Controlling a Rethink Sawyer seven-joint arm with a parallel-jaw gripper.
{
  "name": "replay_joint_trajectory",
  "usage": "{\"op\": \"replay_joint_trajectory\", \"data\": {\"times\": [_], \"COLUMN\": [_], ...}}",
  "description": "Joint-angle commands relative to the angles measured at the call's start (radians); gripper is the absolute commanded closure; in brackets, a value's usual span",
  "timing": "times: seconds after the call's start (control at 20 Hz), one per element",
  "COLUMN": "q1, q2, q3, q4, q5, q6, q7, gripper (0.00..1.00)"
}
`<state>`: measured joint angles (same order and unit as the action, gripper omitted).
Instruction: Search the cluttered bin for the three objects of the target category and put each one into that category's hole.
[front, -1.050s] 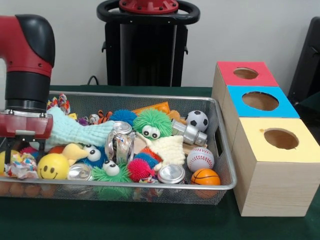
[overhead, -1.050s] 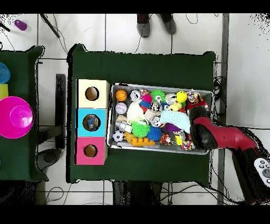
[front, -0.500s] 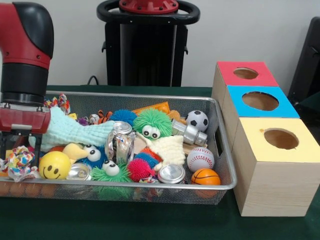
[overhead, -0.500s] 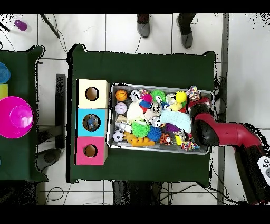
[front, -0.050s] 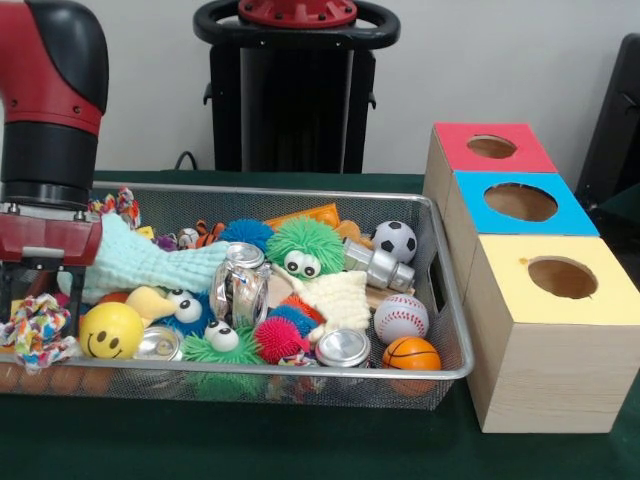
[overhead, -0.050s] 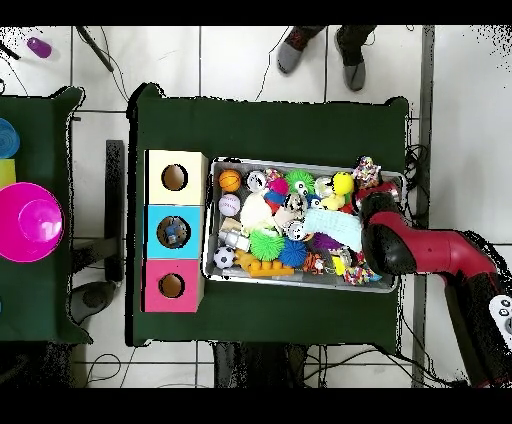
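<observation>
My gripper (front, -0.050s: 40, 308) hangs over the left end of the wire bin (front, -0.050s: 452, 300), open around a multicoloured rope toy (front, -0.050s: 36, 332) that dangles just above the bin's front rim. From overhead the same rope toy (overhead, -0.050s: 367, 172) lies at the bin's upper right corner, while the red arm (overhead, -0.050s: 385, 235) hides the gripper. Three hole boxes stand beside the bin: red (front, -0.050s: 490, 148), blue (front, -0.050s: 520, 203) and yellow (front, -0.050s: 560, 278). A second rope toy (front, -0.050s: 120, 205) lies at the bin's back left.
The bin holds a yellow smiley ball (front, -0.050s: 108, 331), soccer ball (front, -0.050s: 394, 241), baseball (front, -0.050s: 401, 318), basketball (front, -0.050s: 411, 354), fuzzy eyed toys, metal cans and a pale blue cloth (front, -0.050s: 150, 262). A person's feet (overhead, -0.050s: 320, 50) show beyond the table.
The arm rose slightly and shifted toward the bin's front edge, and the rope toy came up out of the clutter with it. The person's feet shifted.
</observation>
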<state>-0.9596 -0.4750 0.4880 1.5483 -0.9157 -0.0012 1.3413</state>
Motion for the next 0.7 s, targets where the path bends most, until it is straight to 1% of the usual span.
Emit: {"op": "replay_joint_trajectory", "data": {"times": [0.05,0.25,0.35,0.5,0.65,0.7], "q1": [0.033,0.046,0.062,0.083,0.079,0.071], "q2": [-0.021,-0.055,-0.085,-0.149,-0.203,-0.232], "q3": [-0.018,-0.053,-0.088,-0.143,-0.161,-0.157], "q4": [0.03,0.064,0.094,0.164,0.228,0.258], "q5": [0.046,0.079,0.099,0.14,0.17,0.182], "q6": [-0.048,-0.034,-0.035,-0.035,-0.023,-0.005], "q7": [0.179,0.198,0.215,0.248,0.25,0.245], "gripper": [0.0,0.0,0.0,0.0,0.0,0.0]}}
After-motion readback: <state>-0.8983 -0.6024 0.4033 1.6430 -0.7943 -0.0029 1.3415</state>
